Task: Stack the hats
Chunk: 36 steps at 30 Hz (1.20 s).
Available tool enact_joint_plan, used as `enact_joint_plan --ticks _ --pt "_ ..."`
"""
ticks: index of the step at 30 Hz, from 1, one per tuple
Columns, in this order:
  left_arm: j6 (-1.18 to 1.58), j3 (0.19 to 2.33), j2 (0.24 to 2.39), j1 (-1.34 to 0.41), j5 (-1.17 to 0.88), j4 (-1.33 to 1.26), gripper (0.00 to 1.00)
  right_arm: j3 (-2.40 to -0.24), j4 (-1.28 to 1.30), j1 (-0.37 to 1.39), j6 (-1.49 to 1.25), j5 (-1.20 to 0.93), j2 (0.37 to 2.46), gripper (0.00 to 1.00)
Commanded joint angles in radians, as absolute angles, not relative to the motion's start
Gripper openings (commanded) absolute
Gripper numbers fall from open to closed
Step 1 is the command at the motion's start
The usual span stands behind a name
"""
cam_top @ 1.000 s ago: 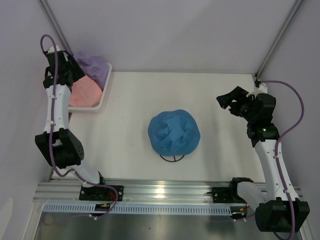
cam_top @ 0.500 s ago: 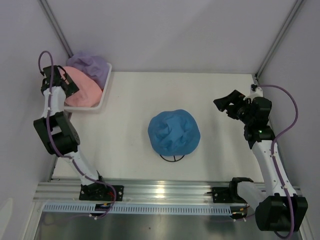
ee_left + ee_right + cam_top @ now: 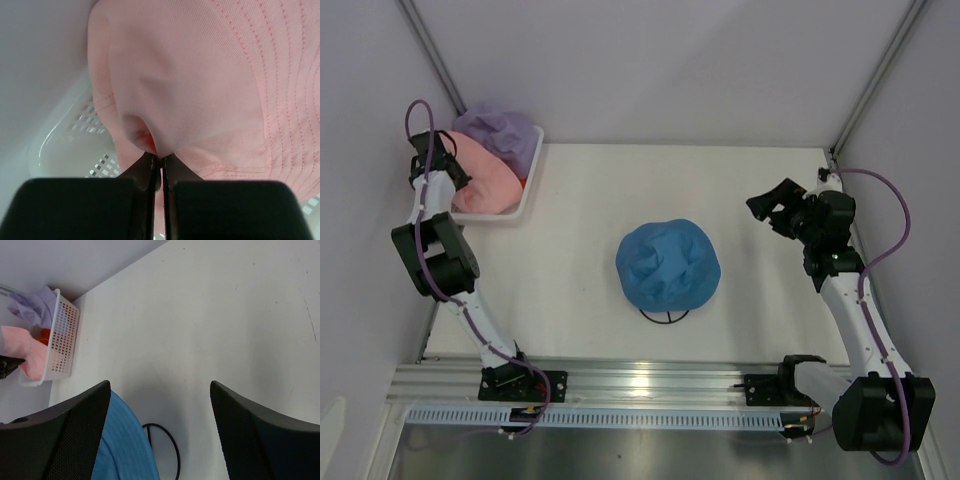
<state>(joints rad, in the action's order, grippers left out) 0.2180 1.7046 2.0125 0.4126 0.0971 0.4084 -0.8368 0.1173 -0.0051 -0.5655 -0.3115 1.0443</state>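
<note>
A blue hat [image 3: 668, 263] sits over a thin black wire stand [image 3: 665, 317] at the table's middle; its brim [image 3: 125, 440] also shows in the right wrist view. The pink hat [image 3: 485, 180] and the lavender hat [image 3: 500, 130] lie in a white mesh basket [image 3: 533, 175] at the far left. A bit of orange hat [image 3: 44, 335] shows between them. My left gripper [image 3: 445, 170] is at the pink hat's left edge, shut on a fold of its fabric [image 3: 160, 150]. My right gripper [image 3: 770, 205] hangs open over bare table at the right, apart from the blue hat.
The basket's mesh wall [image 3: 65, 145] lies just below the pinched fold, close to the left enclosure wall. Grey walls close off the table at the back and both sides. An aluminium rail [image 3: 650, 385] runs along the near edge.
My left gripper moved from above the basket to the pink hat's left edge, then shut on its fabric. The right arm shifted slightly and stayed open.
</note>
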Motion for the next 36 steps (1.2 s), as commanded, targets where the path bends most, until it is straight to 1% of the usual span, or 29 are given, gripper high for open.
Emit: enact_joint_plan --ticks 1,4,6,9,12,13,16,17,18,19,20,23,29,32,33,34,36 --pt "0.222 1.68 1.903 0.405 0.048 0.344 0.01 -0.891 0.087 0.025 -0.571 -0.278 1.049 0.84" --pt "0.216 1.684 1.832 0.382 0.023 0.389 0.01 -0.92 0.113 0.028 -0.571 -0.281 1.054 0.84" --pt "0.196 1.758 1.764 0.339 0.058 0.487 0.01 -0.934 0.118 0.026 -0.581 -0.302 1.057 0.84" --pt "0.202 1.84 1.684 0.272 0.058 0.607 0.01 -0.983 0.124 0.029 -0.577 -0.345 1.06 0.85" --pt "0.239 1.955 1.64 0.198 -0.012 0.764 0.01 -1.057 0.188 0.028 -0.517 -0.331 1.058 0.85" --pt "0.25 1.969 1.629 0.149 -0.079 0.8 0.01 -1.072 0.208 0.028 -0.494 -0.321 1.057 0.86" --pt "0.273 1.979 1.56 0.048 -0.144 0.897 0.01 -1.103 0.232 0.023 -0.5 -0.313 1.052 0.87" --pt "0.276 1.973 1.542 -0.037 -0.165 0.913 0.01 -1.104 0.218 0.021 -0.533 -0.351 1.054 0.87" --pt "0.265 1.967 1.505 -0.078 -0.178 0.94 0.01 -1.106 0.201 0.021 -0.552 -0.379 1.052 0.87" --pt "0.267 1.967 1.488 -0.16 -0.164 0.96 0.01 -1.104 0.163 0.021 -0.567 -0.411 1.049 0.87" --pt "0.253 1.967 1.473 -0.204 -0.157 0.974 0.01 -1.103 0.146 0.029 -0.602 -0.458 1.049 0.87" --pt "0.245 2.014 1.427 -0.343 -0.15 1.043 0.01 -1.13 0.158 0.046 -0.626 -0.495 1.039 0.87" --pt "0.274 2.103 1.356 -0.531 -0.176 1.172 0.01 -1.155 0.27 0.12 -0.584 -0.44 0.957 0.88" --pt "0.319 2.057 1.304 -0.629 -0.199 1.154 0.03 -1.137 0.305 0.132 -0.592 -0.407 0.901 0.89" --pt "0.327 2.012 1.295 -0.658 -0.181 1.151 0.04 -1.131 0.31 0.133 -0.594 -0.402 0.888 0.89" --pt "0.336 2.006 1.289 -0.719 -0.169 1.155 0.05 -1.121 0.322 0.135 -0.592 -0.393 0.867 0.89" --pt "0.344 2.003 1.305 -0.774 -0.128 1.21 0.04 -1.115 0.345 0.135 -0.594 -0.38 0.848 0.9"
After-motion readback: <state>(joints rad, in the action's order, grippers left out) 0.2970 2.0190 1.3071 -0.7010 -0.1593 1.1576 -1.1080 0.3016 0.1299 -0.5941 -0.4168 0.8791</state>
